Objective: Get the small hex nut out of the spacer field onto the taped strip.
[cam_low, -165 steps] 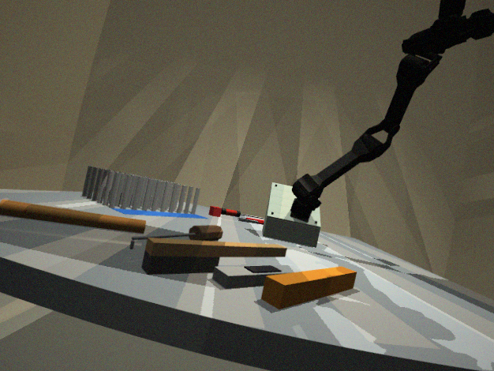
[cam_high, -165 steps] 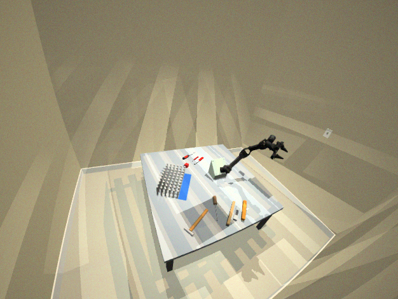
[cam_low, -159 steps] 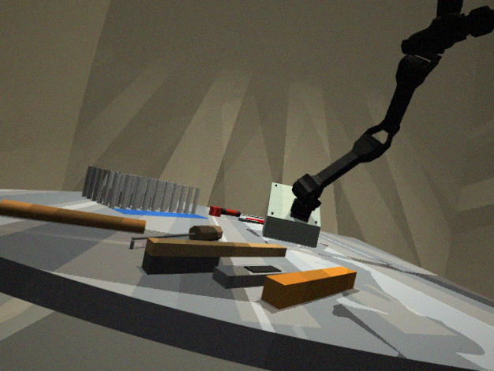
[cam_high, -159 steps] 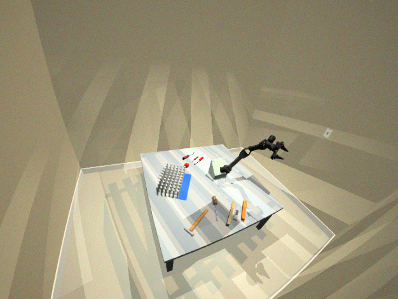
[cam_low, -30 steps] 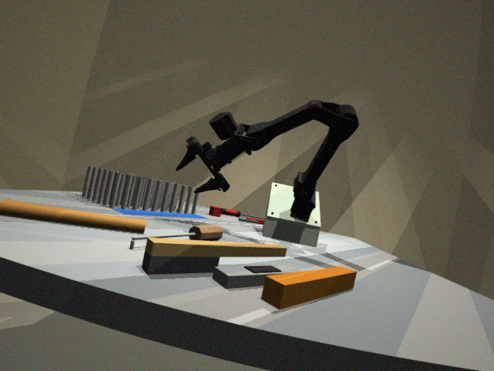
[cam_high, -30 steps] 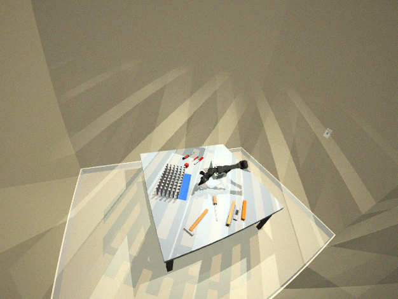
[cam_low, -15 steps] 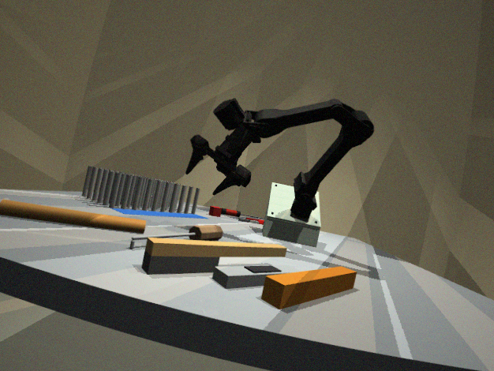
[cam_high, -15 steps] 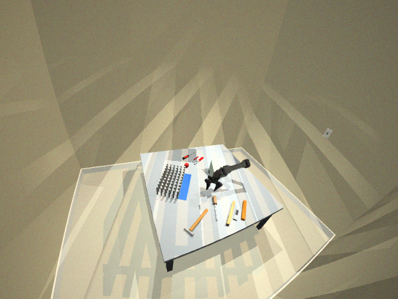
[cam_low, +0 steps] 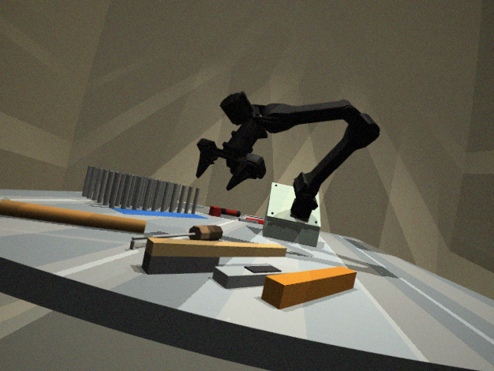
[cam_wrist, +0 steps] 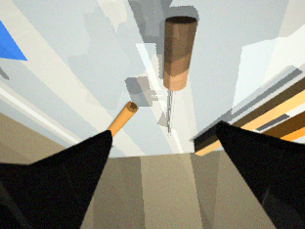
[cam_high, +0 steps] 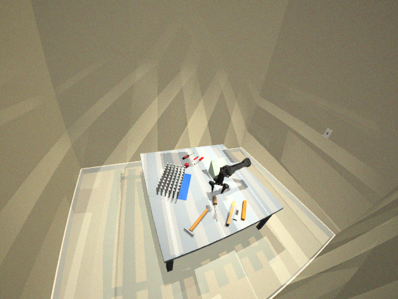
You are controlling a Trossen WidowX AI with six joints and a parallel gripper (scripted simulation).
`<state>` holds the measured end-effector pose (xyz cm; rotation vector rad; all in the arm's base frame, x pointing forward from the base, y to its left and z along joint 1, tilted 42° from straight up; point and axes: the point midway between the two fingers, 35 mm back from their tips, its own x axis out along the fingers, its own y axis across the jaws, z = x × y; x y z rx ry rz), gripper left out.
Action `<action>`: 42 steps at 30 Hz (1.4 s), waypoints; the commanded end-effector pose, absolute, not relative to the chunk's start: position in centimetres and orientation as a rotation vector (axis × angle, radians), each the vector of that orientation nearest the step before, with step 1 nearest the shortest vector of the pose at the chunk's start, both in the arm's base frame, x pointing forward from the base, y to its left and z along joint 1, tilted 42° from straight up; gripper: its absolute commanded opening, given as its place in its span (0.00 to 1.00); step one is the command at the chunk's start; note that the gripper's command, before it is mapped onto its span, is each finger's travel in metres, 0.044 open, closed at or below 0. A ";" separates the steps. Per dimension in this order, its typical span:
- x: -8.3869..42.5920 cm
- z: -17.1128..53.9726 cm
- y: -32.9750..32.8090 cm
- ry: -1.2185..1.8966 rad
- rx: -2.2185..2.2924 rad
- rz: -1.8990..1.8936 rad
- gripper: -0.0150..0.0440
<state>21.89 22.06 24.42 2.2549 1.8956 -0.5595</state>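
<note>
Two fingers on the gripper [cam_high: 217, 191] [cam_low: 213, 182] [cam_wrist: 165, 127], spread wide, nothing between them. It hangs above the table [cam_high: 173, 238] [cam_low: 167, 287] [cam_wrist: 98, 54], tips angled down, touching nothing.

Hex nut: can't be made out in any view, so its exact spot among the spacers [cam_high: 171, 180] [cam_low: 141, 193] can't be told. Spacer field stands upright in rows, well apart from the gripper, on the far side of the blue strip [cam_high: 185, 187] [cam_low: 157, 213] [cam_wrist: 10, 45]. Strip lies flat along the field's near edge; its corner shows at upper left in the wrist view.

Closest tool is the wooden-handled hook [cam_high: 214, 200] [cam_low: 205, 232] [cam_wrist: 180, 54], lying on the table below the gripper. In the wrist view its shaft runs through the gap between the fingertips, handle toward the top of the frame; gripper isn't touching it. Exterior view shows the bent tip.

Hammer [cam_high: 199, 219] [cam_low: 72, 215] [cam_wrist: 123, 118] lies to one side of the hook, the yellow-topped bar [cam_high: 231, 212] [cam_low: 215, 247] [cam_wrist: 264, 110] and orange block [cam_high: 243, 210] [cam_low: 311, 285] [cam_wrist: 293, 128] to the other. Red cube [cam_high: 186, 165] [cam_low: 215, 211] sits near a corner of the spacer field.
</note>
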 end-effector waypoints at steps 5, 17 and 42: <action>20.1 20.6 25.4 1.910 2.257 -0.586 1.00; 20.0 20.9 25.4 1.893 2.270 -0.543 1.00; 19.6 20.5 25.1 1.788 2.366 -0.404 0.73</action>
